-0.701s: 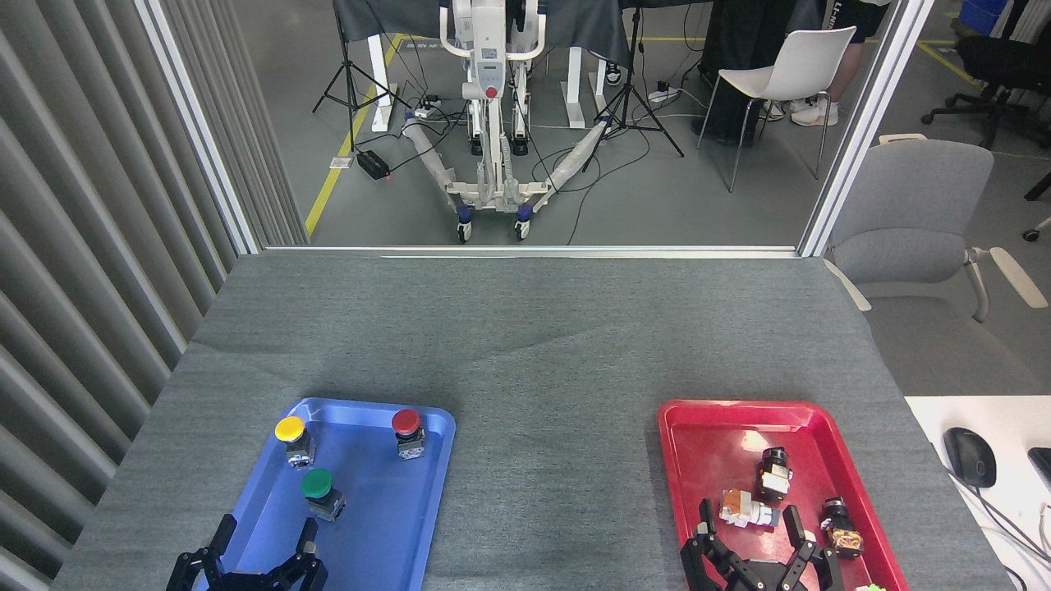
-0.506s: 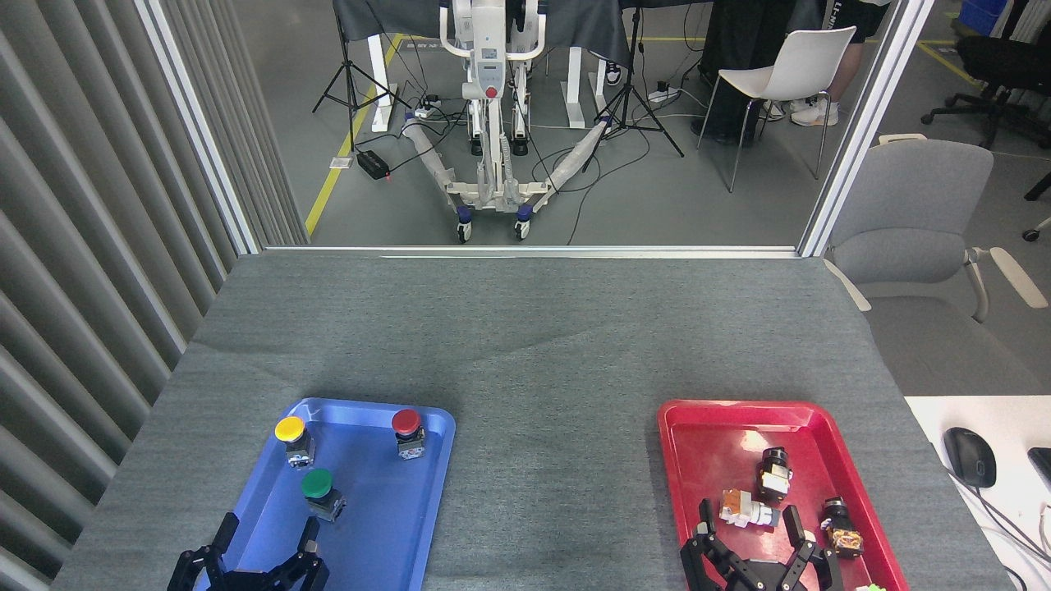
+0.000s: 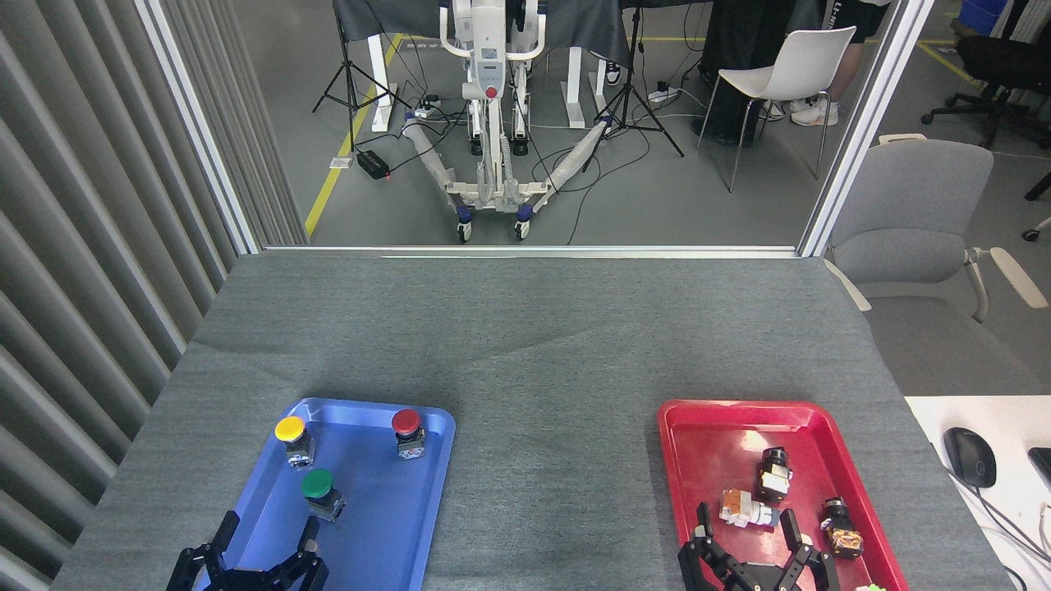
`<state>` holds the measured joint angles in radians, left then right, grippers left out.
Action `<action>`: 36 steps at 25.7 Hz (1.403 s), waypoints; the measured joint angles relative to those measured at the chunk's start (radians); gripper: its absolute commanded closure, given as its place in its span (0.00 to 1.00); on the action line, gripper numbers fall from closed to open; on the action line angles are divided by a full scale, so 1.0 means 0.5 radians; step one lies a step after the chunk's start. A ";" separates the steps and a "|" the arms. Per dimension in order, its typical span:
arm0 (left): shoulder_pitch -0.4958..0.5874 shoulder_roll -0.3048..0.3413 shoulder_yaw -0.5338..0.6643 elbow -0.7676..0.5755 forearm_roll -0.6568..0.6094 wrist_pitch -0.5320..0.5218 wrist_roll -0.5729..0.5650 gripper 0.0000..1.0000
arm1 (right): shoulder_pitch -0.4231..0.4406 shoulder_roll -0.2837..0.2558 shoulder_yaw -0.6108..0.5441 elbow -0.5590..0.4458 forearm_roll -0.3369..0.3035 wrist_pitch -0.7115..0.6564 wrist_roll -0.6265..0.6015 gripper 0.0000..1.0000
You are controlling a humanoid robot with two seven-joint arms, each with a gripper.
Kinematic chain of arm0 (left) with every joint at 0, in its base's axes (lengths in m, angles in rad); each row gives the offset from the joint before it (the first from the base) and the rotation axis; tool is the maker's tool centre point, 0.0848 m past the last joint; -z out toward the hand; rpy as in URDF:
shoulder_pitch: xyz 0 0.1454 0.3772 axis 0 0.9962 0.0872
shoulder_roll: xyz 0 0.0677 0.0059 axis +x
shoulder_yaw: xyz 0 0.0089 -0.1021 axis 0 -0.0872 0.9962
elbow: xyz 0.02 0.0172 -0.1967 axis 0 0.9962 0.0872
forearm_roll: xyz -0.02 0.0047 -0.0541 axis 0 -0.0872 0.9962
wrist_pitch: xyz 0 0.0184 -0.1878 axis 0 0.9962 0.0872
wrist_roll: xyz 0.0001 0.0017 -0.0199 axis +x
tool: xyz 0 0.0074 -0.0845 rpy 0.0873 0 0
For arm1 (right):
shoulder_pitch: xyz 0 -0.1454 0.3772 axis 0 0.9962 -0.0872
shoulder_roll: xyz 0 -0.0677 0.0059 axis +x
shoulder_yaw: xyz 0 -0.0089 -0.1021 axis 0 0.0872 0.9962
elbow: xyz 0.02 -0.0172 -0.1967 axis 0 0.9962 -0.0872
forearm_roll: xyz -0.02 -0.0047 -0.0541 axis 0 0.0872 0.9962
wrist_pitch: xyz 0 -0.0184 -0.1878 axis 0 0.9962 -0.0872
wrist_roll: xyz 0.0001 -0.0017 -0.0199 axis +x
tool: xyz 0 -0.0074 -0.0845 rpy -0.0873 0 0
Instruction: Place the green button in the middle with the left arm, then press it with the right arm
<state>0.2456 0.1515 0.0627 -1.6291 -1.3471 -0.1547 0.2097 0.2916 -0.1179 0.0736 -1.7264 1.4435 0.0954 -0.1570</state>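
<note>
- Little has shifted since the earlier frames: the right gripper (image 3: 745, 533) sits slightly lower at the bottom edge than it did 0.7 s ago, and the left gripper (image 3: 264, 533) has barely changed place.
- Nothing on the table has moved; both trays and all their parts lie where they were.
- Grey cloth (image 3: 525, 345) covers the tabletop, and the middle (image 3: 554, 468) between the trays is bare.
- On the left lies the blue tray (image 3: 386, 533); on the right, well apart from it, the red tray (image 3: 722, 443).
- Left gripper hovers over the near end of the blue tray, fingers (image 3: 223, 529) spread apart and holding nothing.
- Right gripper hangs over the near end of the red tray, fingers (image 3: 790, 529) likewise spread, nothing between them.
- Green button (image 3: 320, 492) stands upright in the blue tray, just beyond the left gripper and not touched by it.
- Yellow button (image 3: 293, 439) stands at the tray's far left, red button (image 3: 407, 432) at its far right, both upright.
- At least four small parts lie in the red tray: a black one (image 3: 772, 473), a white-and-orange one (image 3: 745, 509) on its side, a black-and-amber one (image 3: 841, 527), and a light green one at the near edge.
</note>
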 measured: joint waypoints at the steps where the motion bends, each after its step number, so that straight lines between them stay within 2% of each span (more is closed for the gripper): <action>1: -0.007 0.000 -0.001 0.009 0.000 -0.016 -0.004 0.01 | 0.000 0.001 0.000 0.001 0.000 0.000 0.000 0.00; 36: -0.047 -0.007 -0.006 0.062 0.000 -0.068 -0.015 0.01 | 0.014 0.012 0.006 0.008 0.000 0.000 0.001 0.00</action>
<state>0.2222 0.1478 0.0598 -1.5984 -1.3469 -0.1887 0.2024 0.2984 -0.1117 0.0767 -1.7227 1.4433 0.0953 -0.1563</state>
